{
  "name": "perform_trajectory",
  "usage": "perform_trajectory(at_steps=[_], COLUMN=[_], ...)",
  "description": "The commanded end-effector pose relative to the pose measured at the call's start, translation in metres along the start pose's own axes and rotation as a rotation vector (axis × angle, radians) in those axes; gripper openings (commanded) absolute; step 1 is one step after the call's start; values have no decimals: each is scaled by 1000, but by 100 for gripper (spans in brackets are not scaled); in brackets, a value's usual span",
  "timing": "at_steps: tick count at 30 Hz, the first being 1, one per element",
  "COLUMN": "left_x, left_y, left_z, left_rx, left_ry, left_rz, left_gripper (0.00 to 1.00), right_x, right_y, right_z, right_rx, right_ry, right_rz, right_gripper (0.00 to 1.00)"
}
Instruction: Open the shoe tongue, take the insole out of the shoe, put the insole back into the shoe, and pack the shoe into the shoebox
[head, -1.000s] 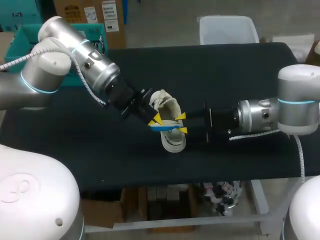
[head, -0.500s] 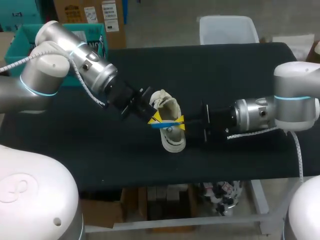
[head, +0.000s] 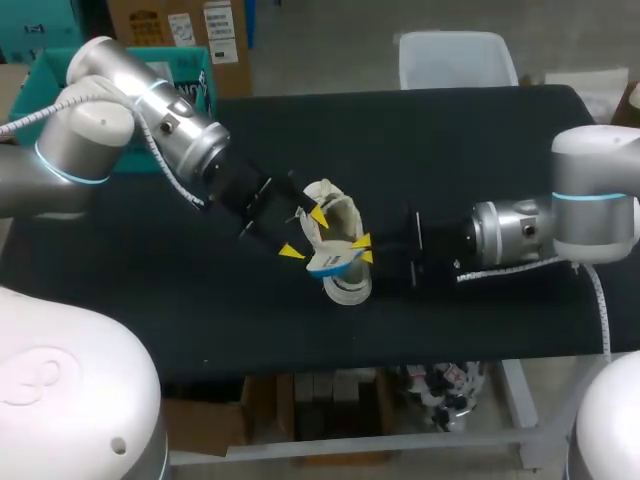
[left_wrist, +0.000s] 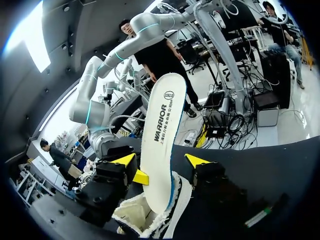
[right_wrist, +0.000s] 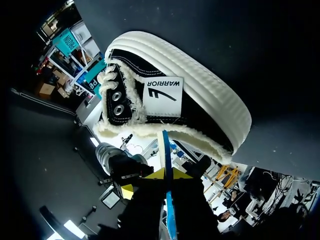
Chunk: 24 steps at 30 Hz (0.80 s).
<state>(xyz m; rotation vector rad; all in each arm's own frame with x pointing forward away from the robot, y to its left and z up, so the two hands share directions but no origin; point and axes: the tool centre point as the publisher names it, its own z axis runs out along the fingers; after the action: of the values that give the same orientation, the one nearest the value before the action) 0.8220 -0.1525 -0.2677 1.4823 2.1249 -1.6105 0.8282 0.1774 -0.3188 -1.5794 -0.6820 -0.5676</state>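
Item: two-arm station, one shoe, one insole.

Arms, count two.
- Left arm: comes in from the far left corner of the table (head: 450, 150) and slants down toward the middle. The left gripper (head: 305, 233) hangs at the left side of the shoe (head: 345, 288). Its fingers are spread wide apart. In the left wrist view the insole (left_wrist: 160, 125) stands up between the two yellow tips. One tip is clearly off the insole. I cannot tell whether the other touches its edge.
- Right arm: comes in from the right side, lying low and nearly level over the cloth, wrist pointing at the shoe. The right gripper (head: 363, 249) has its two yellow tips close together, pinched on the edge of the insole. In the right wrist view the insole shows edge-on, as a thin blue line clamped between the tips.

Yellow fingertips, count four, all seen from the head camera.

Shoe, count one: black upper, thick white ribbed sole, pale fleece lining. It rests on the black table near the middle, between the two grippers.

Insole, count one: white face, blue rim. One end sits in the fleece-lined opening of the shoe and the rest sticks out above it, held by the right gripper.
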Motion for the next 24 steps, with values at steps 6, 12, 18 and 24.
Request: perform_trajectory(at_steps=[6,12,18,24], left_x=[-5,-20,-37,-47], left_y=[13,26,46,59], left_z=[-38,-64,-77,-76], left_rx=[9,89,117,103], left_ry=[129,339,484,580], left_rz=[-4,22,-12,-38], left_gripper=[100,100,100,100], right_x=[-3,-2,-3,-7], right_y=[-3,-9,-14,-19], right_z=[-6,-5,-3,-3], right_rx=[23,50,62,68], right_ry=[-8,-40,-57,-72], right_rz=[23,38,45,55], right_gripper=[0,0,0,0])
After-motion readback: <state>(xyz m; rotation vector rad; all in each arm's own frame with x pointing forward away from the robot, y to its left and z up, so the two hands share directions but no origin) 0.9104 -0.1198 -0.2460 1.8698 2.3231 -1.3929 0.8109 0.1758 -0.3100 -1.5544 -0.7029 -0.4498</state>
